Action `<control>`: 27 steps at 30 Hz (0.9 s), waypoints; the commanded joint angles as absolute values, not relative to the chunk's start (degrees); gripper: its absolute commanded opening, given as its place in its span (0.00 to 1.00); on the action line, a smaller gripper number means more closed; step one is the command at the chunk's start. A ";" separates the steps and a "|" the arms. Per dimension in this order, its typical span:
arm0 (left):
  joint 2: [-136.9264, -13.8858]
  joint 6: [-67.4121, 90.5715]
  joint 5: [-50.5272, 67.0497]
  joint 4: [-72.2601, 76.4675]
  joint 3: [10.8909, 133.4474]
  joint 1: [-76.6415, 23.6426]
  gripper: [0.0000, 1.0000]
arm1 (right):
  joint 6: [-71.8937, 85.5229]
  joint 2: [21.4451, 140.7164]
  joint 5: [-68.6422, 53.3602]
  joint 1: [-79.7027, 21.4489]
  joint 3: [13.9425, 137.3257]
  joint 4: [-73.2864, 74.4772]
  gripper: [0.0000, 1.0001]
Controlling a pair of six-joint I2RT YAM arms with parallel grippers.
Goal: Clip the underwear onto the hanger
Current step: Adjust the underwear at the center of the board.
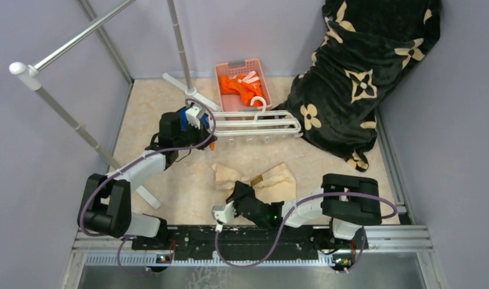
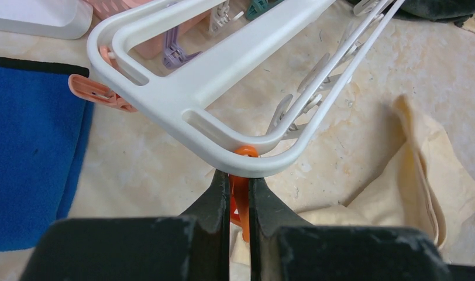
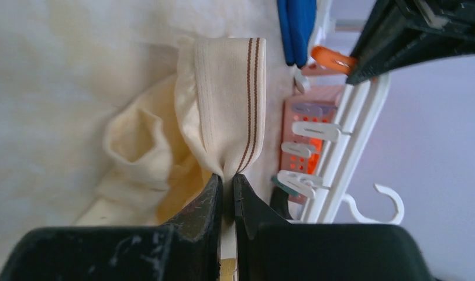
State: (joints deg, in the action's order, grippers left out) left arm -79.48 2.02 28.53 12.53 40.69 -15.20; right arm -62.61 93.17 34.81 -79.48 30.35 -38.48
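The pale peach underwear (image 1: 272,178) lies crumpled on the table in front of the white hanger (image 1: 254,125). My right gripper (image 1: 242,194) is shut on its striped waistband (image 3: 232,111), which stands up pinched between the jaws. My left gripper (image 1: 203,129) is at the hanger's left end. In the left wrist view it (image 2: 240,186) is shut on an orange clip (image 2: 240,196) that hangs from the hanger's curved corner (image 2: 223,88). White clips (image 3: 308,155) dangle along the frame's bars, and its hook (image 3: 387,202) shows in the right wrist view.
A pink basket (image 1: 242,84) with orange clothes stands behind the hanger. A black flowered blanket (image 1: 362,72) fills the back right. A blue folded cloth (image 2: 30,146) lies left of the hanger. Grey rack poles (image 1: 67,114) stand at the left and back.
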 commanded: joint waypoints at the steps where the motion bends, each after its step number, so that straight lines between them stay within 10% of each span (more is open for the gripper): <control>1: -80.77 2.48 29.91 11.79 43.26 -14.84 0.00 | -50.89 90.99 32.99 -83.92 30.26 -32.36 0.16; 10: -80.28 2.05 29.54 11.26 43.27 -14.85 0.00 | -40.13 74.25 17.35 -82.34 29.17 -24.60 0.55; 18: -79.74 1.50 29.19 10.65 43.72 -14.85 0.00 | -29.68 59.25 -17.95 -65.87 33.26 -8.19 0.57; 27: -79.28 1.23 28.96 10.46 43.67 -14.85 0.00 | -34.39 79.84 -43.26 -53.53 49.41 4.26 0.61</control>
State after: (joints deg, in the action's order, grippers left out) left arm -80.01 1.67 29.56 10.83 42.22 -15.20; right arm -32.62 72.99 -29.02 -55.29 42.96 -1.15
